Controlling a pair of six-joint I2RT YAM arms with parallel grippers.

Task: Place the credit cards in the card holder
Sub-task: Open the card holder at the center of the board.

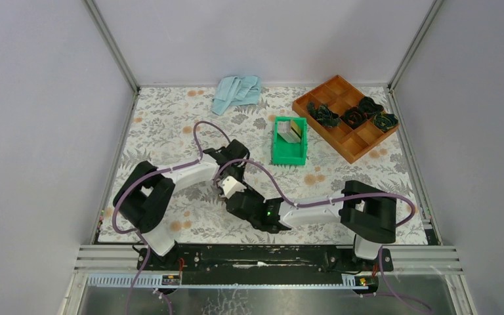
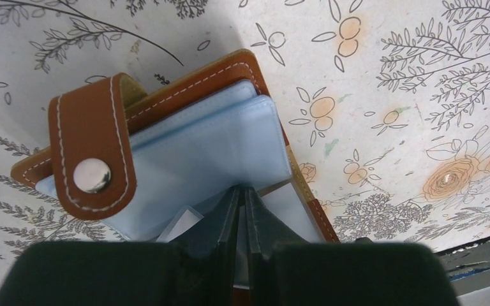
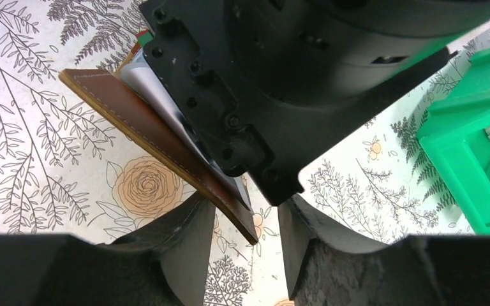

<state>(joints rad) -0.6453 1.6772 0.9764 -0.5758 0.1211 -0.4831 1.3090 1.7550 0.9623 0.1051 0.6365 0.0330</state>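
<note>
Card holder point(image 2: 191, 153) is held tilted near table centre, its blue inner sleeves pinched by the closed left gripper point(image 2: 242, 210), presumably so slots are kept presented. Right gripper point(image 3: 245, 255) is spread wide astride the brown cover edge, with nothing grasped. Credit cards point(image 1: 291, 131) are seen lying in the green bin point(image 1: 287, 159).

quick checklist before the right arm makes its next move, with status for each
1. Grip: left gripper shut on an inner sleeve of the card holder: ok.
2. Access: snap tab undone, sleeves exposed: ok.
3. Readiness: right gripper open, jaws either side of the holder's corner: ok.
4. Card in hand: not ok, none held; the credit cards sit in the green bin.
5. Free slot in the holder: cannot tell.
</note>
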